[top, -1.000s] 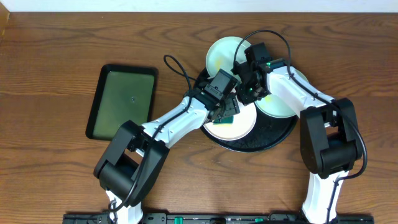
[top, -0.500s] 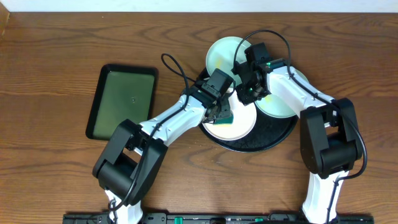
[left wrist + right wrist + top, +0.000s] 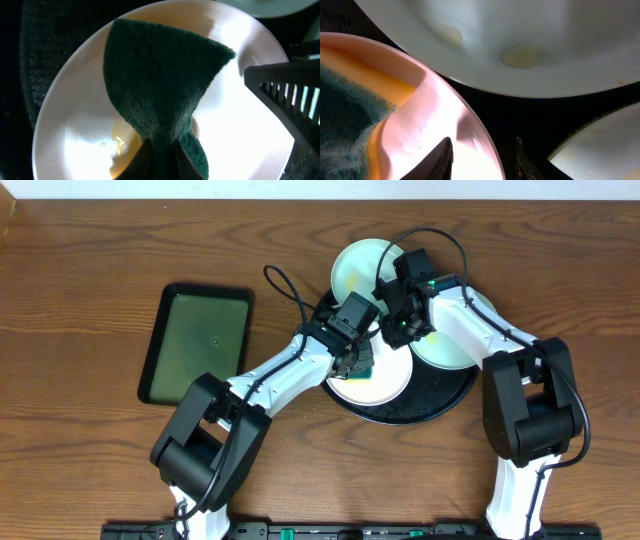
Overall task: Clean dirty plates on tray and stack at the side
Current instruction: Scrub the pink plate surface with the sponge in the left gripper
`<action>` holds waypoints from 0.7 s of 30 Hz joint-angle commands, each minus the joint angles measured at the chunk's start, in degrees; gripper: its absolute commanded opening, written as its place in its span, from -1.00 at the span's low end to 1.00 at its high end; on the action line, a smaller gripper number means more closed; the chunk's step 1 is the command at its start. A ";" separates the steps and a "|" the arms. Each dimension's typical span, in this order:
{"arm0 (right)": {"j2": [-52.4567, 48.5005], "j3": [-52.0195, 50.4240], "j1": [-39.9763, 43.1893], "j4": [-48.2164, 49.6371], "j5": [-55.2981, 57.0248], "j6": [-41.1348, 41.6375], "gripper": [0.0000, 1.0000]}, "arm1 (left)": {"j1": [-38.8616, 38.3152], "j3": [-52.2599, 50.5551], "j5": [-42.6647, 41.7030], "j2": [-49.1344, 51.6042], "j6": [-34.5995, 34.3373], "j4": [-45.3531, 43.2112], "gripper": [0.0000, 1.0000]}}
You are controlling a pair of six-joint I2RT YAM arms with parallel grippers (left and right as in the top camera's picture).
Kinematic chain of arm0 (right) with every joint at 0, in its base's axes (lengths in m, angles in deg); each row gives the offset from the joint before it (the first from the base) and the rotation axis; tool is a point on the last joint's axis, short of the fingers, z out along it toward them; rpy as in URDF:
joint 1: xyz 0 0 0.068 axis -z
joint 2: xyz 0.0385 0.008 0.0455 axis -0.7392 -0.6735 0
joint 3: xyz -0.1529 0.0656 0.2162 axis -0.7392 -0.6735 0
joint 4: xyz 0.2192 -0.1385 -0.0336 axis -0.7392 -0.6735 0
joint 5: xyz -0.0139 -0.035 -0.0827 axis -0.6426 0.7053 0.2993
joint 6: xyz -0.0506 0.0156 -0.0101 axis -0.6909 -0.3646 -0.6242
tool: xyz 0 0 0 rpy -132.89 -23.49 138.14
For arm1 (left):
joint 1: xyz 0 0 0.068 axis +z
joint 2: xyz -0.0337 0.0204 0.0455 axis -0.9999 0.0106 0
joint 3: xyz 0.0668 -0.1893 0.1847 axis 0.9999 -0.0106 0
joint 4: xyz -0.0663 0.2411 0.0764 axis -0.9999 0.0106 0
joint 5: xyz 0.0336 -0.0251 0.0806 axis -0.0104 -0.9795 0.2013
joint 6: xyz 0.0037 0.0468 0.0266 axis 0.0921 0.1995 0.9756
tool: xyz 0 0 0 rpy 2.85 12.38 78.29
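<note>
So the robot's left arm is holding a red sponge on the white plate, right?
Not quite. The sponge is dark green, not red; the left wrist view shows it clearly. The rest is right: the left gripper is holding it on the white plate.

white arms [image 3: 290, 370], blk joints [image 3: 352, 313], blk cables [image 3: 285, 285]
</note>
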 commanded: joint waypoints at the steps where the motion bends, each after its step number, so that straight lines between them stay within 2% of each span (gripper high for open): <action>1: 0.11 0.70 0.11 -0.15 0.33 0.61 -0.27 | 0.04 -0.20 3.43 1.11 0.17 0.13 -0.85; 12: 0.11 0.68 0.13 0.46 -1.22 1.18 -0.33 | -3.48 -0.20 -0.42 1.84 -0.24 -2.10 -0.85; 13: 0.11 0.68 0.13 0.44 -1.22 1.22 -0.32 | -3.48 -0.20 -0.39 1.84 -0.24 -2.25 -0.79; 15: 0.11 0.68 0.13 0.37 -1.22 1.22 -0.32 | -3.48 -0.20 0.48 1.84 -0.22 -2.27 -0.14; 16: 0.11 0.68 0.13 0.33 -1.22 1.22 -0.32 | -3.48 -0.20 1.44 1.84 -0.22 -2.25 0.06; 21: 0.11 0.68 0.13 0.24 -1.25 1.25 -0.32 | -3.50 -0.20 3.65 1.88 0.20 -2.03 0.09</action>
